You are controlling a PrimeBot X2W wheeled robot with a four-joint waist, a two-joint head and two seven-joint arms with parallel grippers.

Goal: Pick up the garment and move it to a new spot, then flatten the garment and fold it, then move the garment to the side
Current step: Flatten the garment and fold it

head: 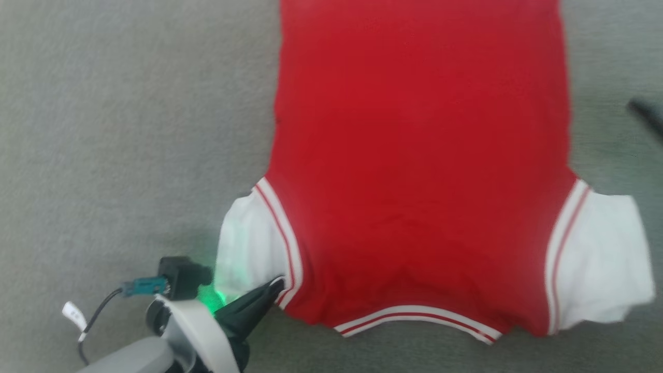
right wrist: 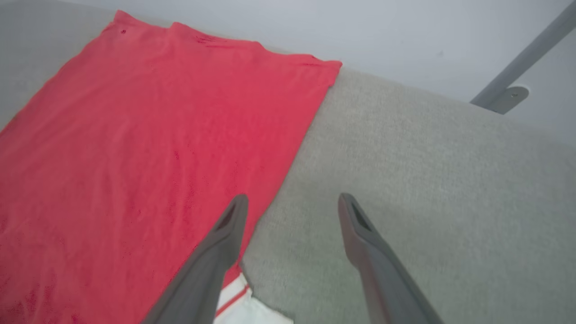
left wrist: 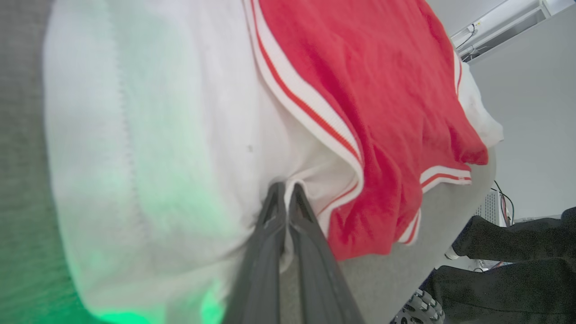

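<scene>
Flat on the grey felt-covered bench lies a red jersey shirt with white short sleeves and striped trim.
My left claw has its two dark fingers pressed together on the white sleeve's corner just beside the armhole trim, apparently nipping the fabric, though the blur leaves me unsure. My right claw hangs with fingers spread wide, holding nothing, above the shirt's side edge where red cloth meets bare bench.
</scene>
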